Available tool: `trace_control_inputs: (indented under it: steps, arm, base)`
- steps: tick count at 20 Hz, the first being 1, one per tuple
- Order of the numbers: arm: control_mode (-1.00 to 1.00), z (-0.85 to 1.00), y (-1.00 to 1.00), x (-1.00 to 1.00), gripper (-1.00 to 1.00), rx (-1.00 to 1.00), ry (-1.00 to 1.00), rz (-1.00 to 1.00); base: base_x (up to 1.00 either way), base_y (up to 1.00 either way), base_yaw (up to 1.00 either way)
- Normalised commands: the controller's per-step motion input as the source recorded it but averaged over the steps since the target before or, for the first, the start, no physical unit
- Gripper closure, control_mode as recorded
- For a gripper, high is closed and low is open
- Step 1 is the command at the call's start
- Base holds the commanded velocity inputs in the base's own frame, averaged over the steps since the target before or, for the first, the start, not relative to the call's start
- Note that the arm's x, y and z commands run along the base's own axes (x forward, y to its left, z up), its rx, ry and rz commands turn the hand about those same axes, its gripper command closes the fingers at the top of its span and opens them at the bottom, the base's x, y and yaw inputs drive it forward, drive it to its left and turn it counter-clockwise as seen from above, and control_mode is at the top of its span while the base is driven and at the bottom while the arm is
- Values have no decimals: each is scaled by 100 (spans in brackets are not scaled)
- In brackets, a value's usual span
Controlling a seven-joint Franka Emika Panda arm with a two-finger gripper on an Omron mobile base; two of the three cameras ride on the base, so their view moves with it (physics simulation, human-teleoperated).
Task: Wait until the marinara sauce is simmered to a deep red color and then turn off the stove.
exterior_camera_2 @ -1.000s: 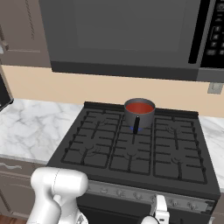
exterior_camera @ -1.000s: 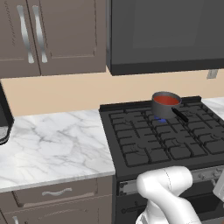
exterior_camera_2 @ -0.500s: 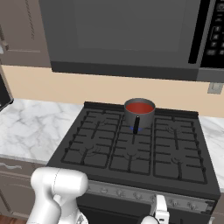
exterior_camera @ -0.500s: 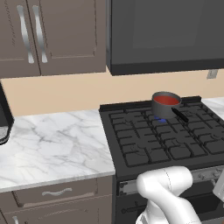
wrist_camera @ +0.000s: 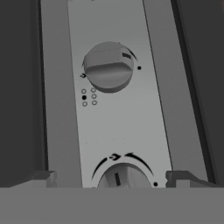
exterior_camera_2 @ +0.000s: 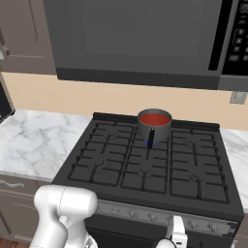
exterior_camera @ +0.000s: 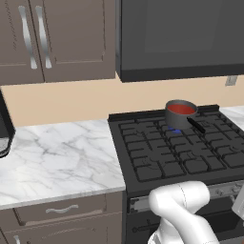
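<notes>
On the far middle burner of the stove (exterior_camera_2: 145,169), marinara sauce (exterior_camera_2: 155,118) red in its saucepan (exterior_camera_2: 154,127) over blue flame, with gripper (wrist_camera: 117,178) spread wide around the nearer of 2 knobs (wrist_camera: 119,177), the lit burner's control.

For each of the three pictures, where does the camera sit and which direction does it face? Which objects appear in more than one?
Left base view: behind the arm, to its left, facing forward and down at the stove and marble counter; white arm at lower right.
Right base view: behind, to the right, facing the stove and microwave; arm at lower left.
Hand view: close to the knob strip, open gripper straddling a knob.
Both base views share the saucepan of marinara sauce.
</notes>
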Motion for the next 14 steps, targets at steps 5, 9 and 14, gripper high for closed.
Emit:
trace_control_inputs:
  steps: [5,9,14]
  arm:
    - [-100,0,0,0,-100,0,0,0]
    - [-100,0,0,0,-100,0,0,0]
    - [-100,0,0,0,-100,0,0,0]
  base:
    - [0,0,0]
    - [0,0,0]
    - [0,0,0]
